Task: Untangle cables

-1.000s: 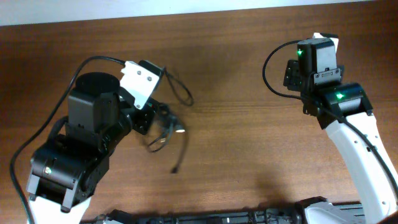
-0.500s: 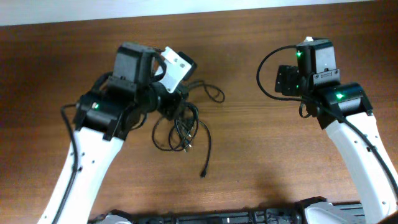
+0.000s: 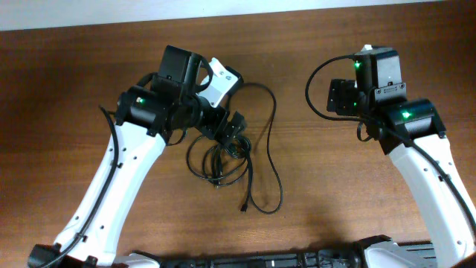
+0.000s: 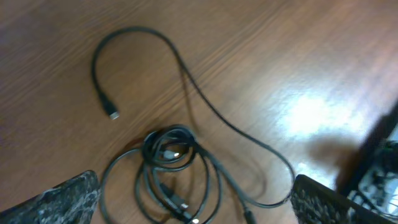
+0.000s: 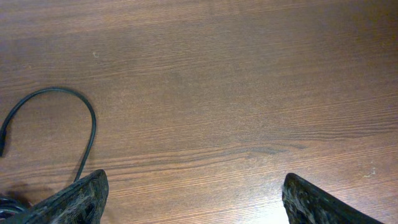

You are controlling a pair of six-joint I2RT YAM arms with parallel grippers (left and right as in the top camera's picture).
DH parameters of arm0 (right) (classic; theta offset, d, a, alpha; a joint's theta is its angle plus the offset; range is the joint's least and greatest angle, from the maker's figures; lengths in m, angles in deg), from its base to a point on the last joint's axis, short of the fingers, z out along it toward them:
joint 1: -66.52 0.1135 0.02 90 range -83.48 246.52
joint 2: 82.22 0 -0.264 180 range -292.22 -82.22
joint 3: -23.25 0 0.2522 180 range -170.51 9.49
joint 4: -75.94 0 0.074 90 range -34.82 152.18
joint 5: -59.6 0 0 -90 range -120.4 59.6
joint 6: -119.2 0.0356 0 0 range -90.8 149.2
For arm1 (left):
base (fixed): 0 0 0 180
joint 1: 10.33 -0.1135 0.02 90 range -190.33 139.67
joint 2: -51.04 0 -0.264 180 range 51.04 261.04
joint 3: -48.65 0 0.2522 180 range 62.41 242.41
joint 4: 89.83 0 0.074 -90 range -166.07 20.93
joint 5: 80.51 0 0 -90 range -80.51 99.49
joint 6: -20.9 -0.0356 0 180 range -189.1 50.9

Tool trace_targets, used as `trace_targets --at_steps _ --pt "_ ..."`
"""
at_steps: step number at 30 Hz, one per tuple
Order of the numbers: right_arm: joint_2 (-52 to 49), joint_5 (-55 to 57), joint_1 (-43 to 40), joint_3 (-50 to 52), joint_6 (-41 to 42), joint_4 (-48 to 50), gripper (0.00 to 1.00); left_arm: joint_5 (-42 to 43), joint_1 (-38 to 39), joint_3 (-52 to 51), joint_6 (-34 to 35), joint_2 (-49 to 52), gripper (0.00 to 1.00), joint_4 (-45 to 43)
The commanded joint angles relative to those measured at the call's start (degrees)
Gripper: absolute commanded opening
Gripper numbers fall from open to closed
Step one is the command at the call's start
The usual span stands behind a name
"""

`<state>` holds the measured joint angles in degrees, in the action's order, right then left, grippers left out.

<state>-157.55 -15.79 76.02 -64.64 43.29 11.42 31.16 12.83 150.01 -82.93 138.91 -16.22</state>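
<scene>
The cables [image 3: 217, 158] lie on the wooden table [image 3: 335, 186] as a knotted black coil. One long cord [image 3: 272, 141] loops out to the right and ends in a plug [image 3: 243, 207]. My left gripper [image 3: 229, 132] hovers over the coil's top edge, open. In the left wrist view the coil [image 4: 174, 158] lies on the wood between the wide-spread fingers [image 4: 68, 199], touching neither, and a loose plug end [image 4: 114, 115] curls beyond it. My right gripper [image 3: 333, 97] stands open over bare wood, well to the right. Its wrist view shows only one curved cord [image 5: 87, 124] at the left.
The pale strip of the table's far edge [image 3: 223, 11] runs along the top. The thick black wires of the arms [image 3: 316, 82] loop near each wrist. Dark equipment [image 3: 260, 260] lines the near edge.
My left arm swung right and downward, carrying the bundle. Its jaws have since opened, and the bundle lies on the table with a long loop spread to the right. Right gripper barely shifted.
</scene>
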Motion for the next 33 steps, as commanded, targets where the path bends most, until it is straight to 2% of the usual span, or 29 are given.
trace_targets --at_steps 1,2,5,6,7,9,11,12,13,14,15,17,19,21,23,26,29,31,33 --pt "-0.3 -0.5 -0.2 -0.1 -0.3 0.0 0.88 -5.0 -0.3 0.6 0.5 5.0 0.99 0.7" --pt "-0.3 -0.5 -0.2 -0.1 -0.3 0.0 0.88 -5.0 -0.3 0.6 0.5 6.7 0.99 1.3" --pt "-0.3 -0.5 -0.2 -0.1 -0.3 0.0 0.88 -5.0 -0.3 0.6 4.4 12.3 0.88 2.9" --pt "-0.3 -0.5 -0.2 -0.1 -0.3 0.0 0.88 -5.0 -0.3 0.6 6.5 14.5 0.88 3.4" --pt "-0.3 -0.5 -0.2 -0.1 -0.3 0.0 0.89 -4.8 -0.3 0.6 8.3 16.1 0.98 3.5" --pt "-0.3 -0.5 -0.2 -0.1 -0.3 0.0 0.89 -1.9 -0.3 0.6 8.6 18.1 0.99 3.5" --pt "-0.3 -0.5 -0.2 -0.1 -0.3 0.0 0.89 7.5 -0.3 0.6 8.6 19.6 0.99 6.2" --pt "-0.3 -0.5 -0.2 -0.1 -0.3 0.1 0.89 7.6 -0.3 0.6 8.6 19.7 0.99 6.1" --pt "-0.3 -0.5 -0.2 -0.1 -0.3 0.0 0.89 8.2 -0.3 0.6 8.8 19.8 0.89 4.7" --pt "-0.3 -0.5 -0.2 -0.1 -0.3 0.0 0.89 7.9 -0.3 0.6 9.8 19.8 0.86 4.3" --pt "-0.3 -0.5 -0.2 -0.1 -0.3 0.0 0.89 6.6 -0.3 0.6 13.1 19.8 0.86 4.1" --pt "-0.3 -0.5 -0.2 -0.1 -0.3 0.0 0.89 -1.2 -0.2 0.6 24.7 19.9 0.85 4.4" --pt "-0.3 -0.5 -0.2 -0.1 -0.3 0.0 0.89 -11.2 1.0 0.6 41.9 20.0 0.86 4.7" --pt "-0.3 -0.5 -0.2 -0.1 -0.3 0.0 0.89 -13.4 3.2 0.6 46.5 20.1 0.84 4.3" --pt "-0.3 -0.5 -0.2 -0.1 -0.3 0.0 0.89 -18.5 6.3 0.6 50.7 20.5 0.78 4.3" --pt "-0.3 -0.5 -0.2 -0.1 -1.8 0.0 0.89 -22.8 10.4 0.6 57.5 21.6 0.8 4.3" --pt "-0.3 -0.5 -0.2 -0.1 -1.8 0.0 0.89 -26.6 12.4 0.4 68.2 23.5 0.64 4.3" --pt "-0.3 -0.5 -0.2 -0.1 -1.8 -0.1 0.89 -30.3 13.6 0.3 73.4 25.5 0.64 4.5" --pt "-0.3 -0.5 -0.2 -0.1 -1.8 -0.1 0.89 -30.7 14.4 0.1 74.9 28.0 0.65 4.5"
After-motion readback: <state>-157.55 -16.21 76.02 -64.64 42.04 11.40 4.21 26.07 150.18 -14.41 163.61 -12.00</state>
